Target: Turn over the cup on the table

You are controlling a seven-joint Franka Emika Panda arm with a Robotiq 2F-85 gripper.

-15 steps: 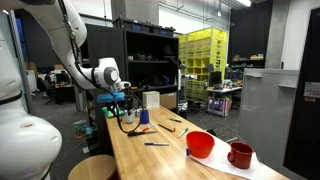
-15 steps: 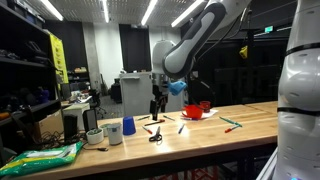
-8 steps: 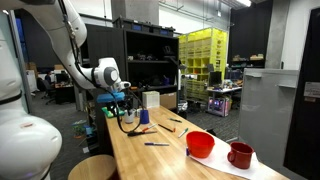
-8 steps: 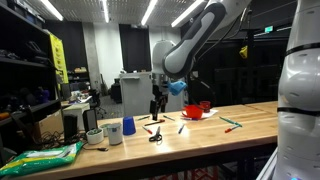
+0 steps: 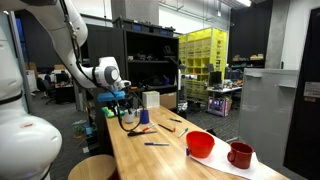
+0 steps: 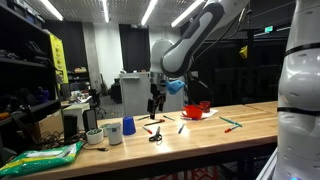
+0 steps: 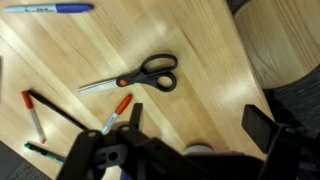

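**Blue cup near the bench end, claw open above the scissors**

Light wood runs the length of the table [image 5: 172, 160], and the cup [image 6: 128, 126] stands on it near one end, just beside a white cup [image 6: 113, 132] in an exterior view. It also shows as a small blue shape [image 5: 143, 116] on the bench in both exterior views. It sits mouth down.

The gripper [image 6: 155, 108] hangs above the table, apart from the cup and touching nothing. In the wrist view the gripper [image 7: 195, 125] has its two dark fingers [image 7: 262, 125] spread wide, with only bare wood between them, so it holds nothing. The cup shows only as a small blue piece at the bottom edge of that view.

Black-handled scissors [image 7: 140, 75] with an orange pivot lie flat on the wood ahead of the fingers. A blue pen [image 7: 50, 8] lies at the top edge, and red-capped markers [image 7: 118, 108] lie nearby.

Farther along the bench sit a red bowl [image 5: 200, 145] and, beside it, a dark red mug [image 5: 240, 155].
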